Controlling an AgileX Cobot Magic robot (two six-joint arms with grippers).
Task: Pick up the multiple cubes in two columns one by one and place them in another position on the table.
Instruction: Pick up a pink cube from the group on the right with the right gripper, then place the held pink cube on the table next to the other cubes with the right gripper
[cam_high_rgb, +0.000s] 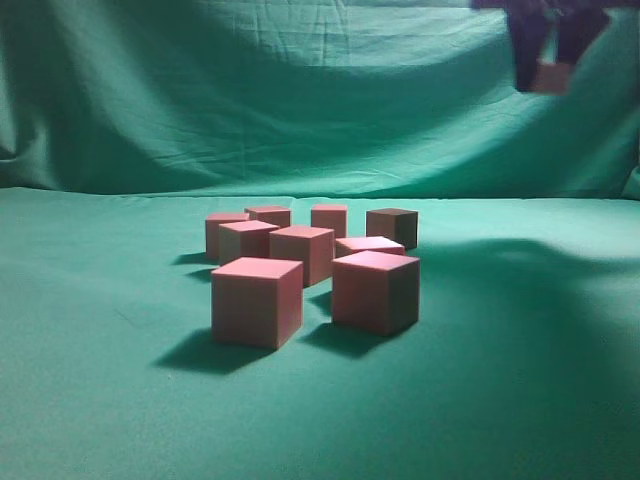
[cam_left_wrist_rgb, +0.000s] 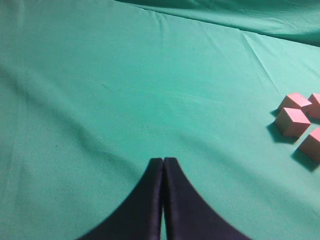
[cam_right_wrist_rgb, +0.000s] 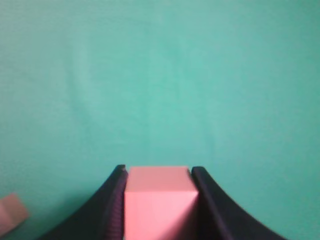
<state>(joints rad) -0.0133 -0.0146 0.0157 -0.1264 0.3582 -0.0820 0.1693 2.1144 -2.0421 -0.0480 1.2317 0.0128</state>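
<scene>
Several pinkish-red cubes (cam_high_rgb: 257, 300) stand in a close group on the green table (cam_high_rgb: 90, 380), the two nearest ones (cam_high_rgb: 375, 290) side by side at the front. One more cube (cam_high_rgb: 551, 76) hangs high at the top right, clamped between the dark fingers of my right gripper (cam_high_rgb: 550, 58). The right wrist view shows that cube (cam_right_wrist_rgb: 157, 205) touching both fingers of the right gripper (cam_right_wrist_rgb: 157, 172), well above the cloth. My left gripper (cam_left_wrist_rgb: 163, 161) is shut and empty over bare cloth, with four cubes (cam_left_wrist_rgb: 292, 121) off to its right.
A wrinkled green backdrop cloth (cam_high_rgb: 250, 90) hangs behind the table. The corner of another cube (cam_right_wrist_rgb: 12, 214) lies on the cloth at the bottom left of the right wrist view. Green cloth stretches left and right of the group.
</scene>
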